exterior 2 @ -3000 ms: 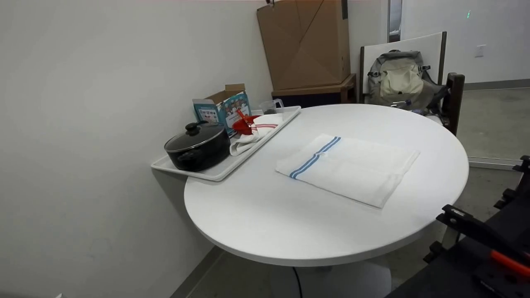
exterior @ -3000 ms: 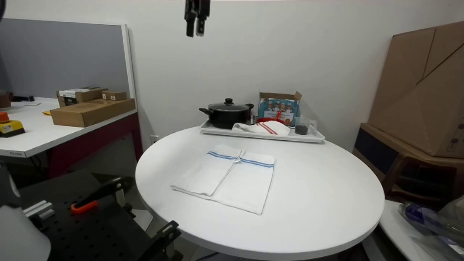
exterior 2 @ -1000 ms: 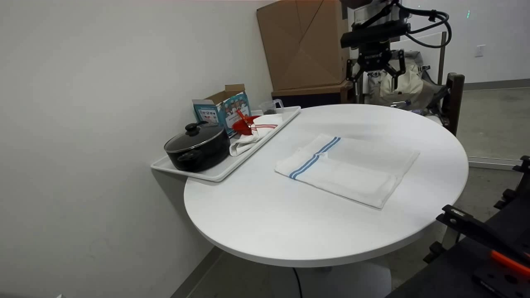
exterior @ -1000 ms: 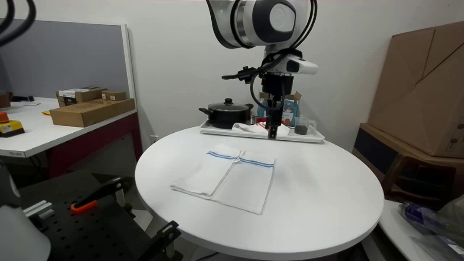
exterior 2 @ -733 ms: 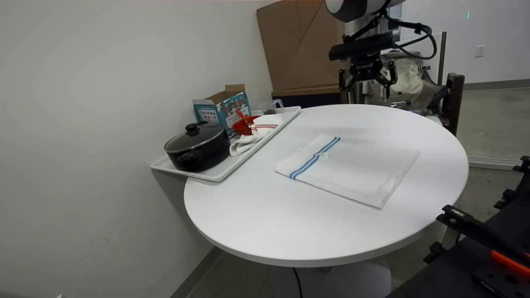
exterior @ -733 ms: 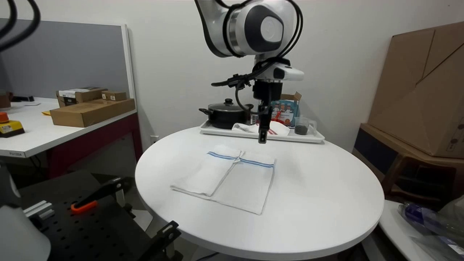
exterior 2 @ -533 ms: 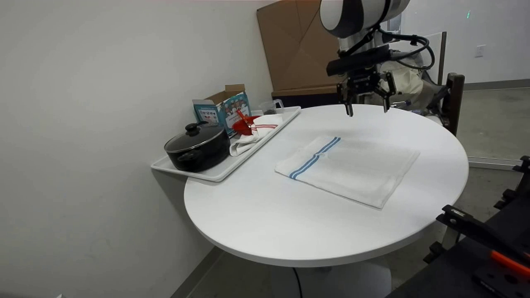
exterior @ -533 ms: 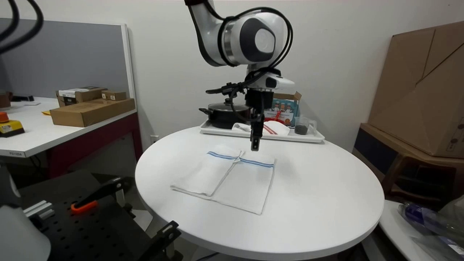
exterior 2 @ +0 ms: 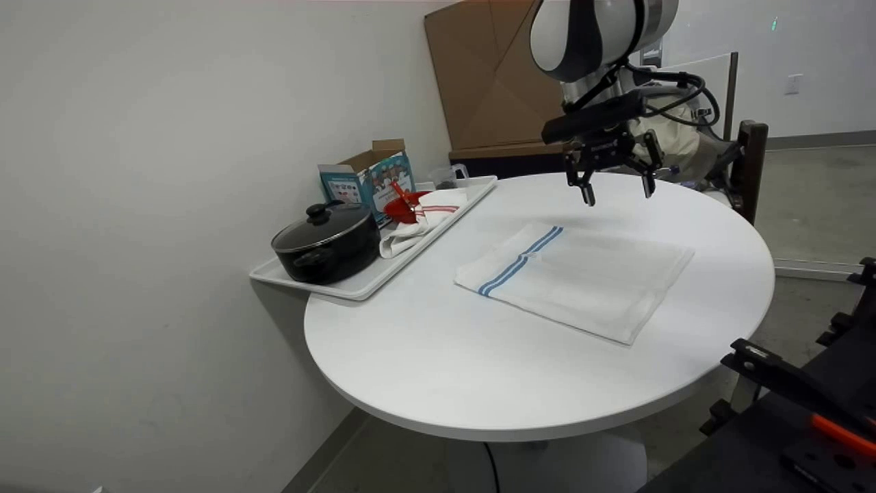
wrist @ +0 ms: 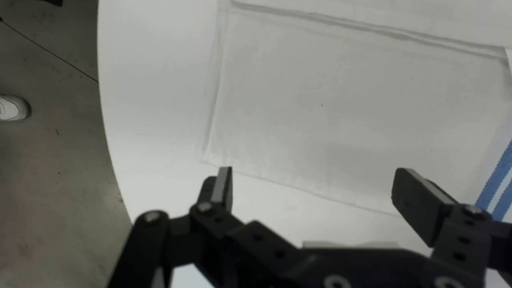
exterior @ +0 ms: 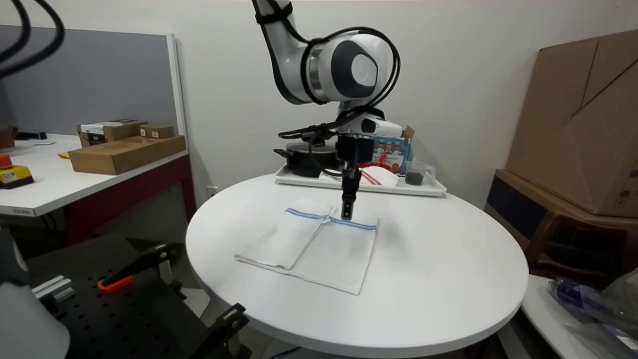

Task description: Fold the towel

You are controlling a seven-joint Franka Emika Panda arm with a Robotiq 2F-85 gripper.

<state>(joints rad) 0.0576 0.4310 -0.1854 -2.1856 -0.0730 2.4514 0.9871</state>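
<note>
We see the empty hand (exterior 2: 619, 196), spread wide, lower than a moment ago near the edge of the partly folded towel (exterior 2: 582, 284) on the counter (exterior 2: 424, 363), probably readying another fold.

Well apart from the fingers (exterior: 347, 211), I read "2125A" on the desk label (exterior: 21, 211), first letter unclear. Behind them, the blue box (exterior: 391, 149) is printed too small.

My gripper (wrist: 316, 184) has a matt finish, metal or plastic I can't tell; the towel (exterior 2: 578, 284) is woven matt cloth, the table (exterior: 438, 279) smooth, the pot lid (exterior 2: 335, 227) glossy, the big box (exterior: 573, 129) plain matt cardboard
</note>
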